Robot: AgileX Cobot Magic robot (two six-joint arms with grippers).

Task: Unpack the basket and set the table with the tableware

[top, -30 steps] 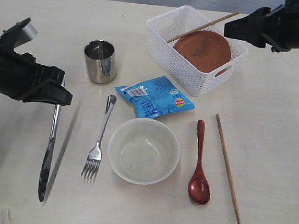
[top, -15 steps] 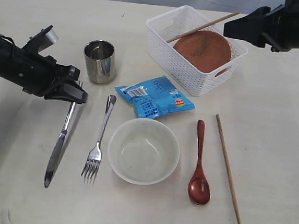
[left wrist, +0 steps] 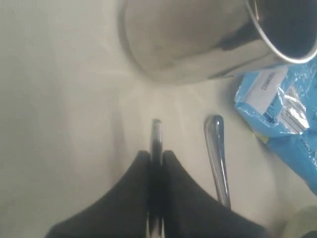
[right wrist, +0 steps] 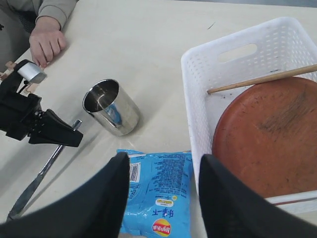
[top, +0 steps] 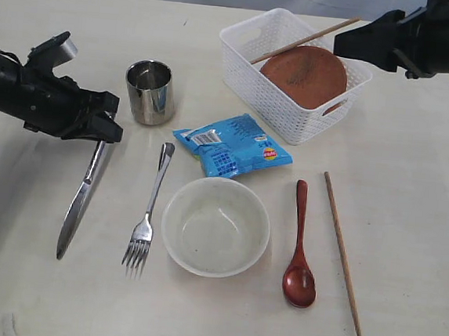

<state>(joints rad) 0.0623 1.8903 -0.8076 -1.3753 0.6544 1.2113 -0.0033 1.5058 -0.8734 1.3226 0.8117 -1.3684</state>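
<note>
Exterior, left gripper (top: 106,132): clamped on the knife (top: 79,198) handle; blade angled over the table (top: 408,231), left of the fork (top: 148,212).
Left wrist, knife (left wrist: 156,130): handle pinched between closed jaws, its end near the cup (left wrist: 198,39).
Right wrist, right gripper (right wrist: 163,171): fingers spread, gripping nothing; basket (right wrist: 194,94) holding plate (right wrist: 267,134) lay ahead.

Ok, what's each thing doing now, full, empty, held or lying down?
basket, two things inside
plate, tilted inside basket
basket chopstick, poking over the rim
cup, upright, empty
bowl, upright, empty
knife, held by its handle
fork, lying flat
spoon, lying flat
table chopstick, lying flat
packet, lying flat
left gripper, shut on knife
right gripper, open, empty
</note>
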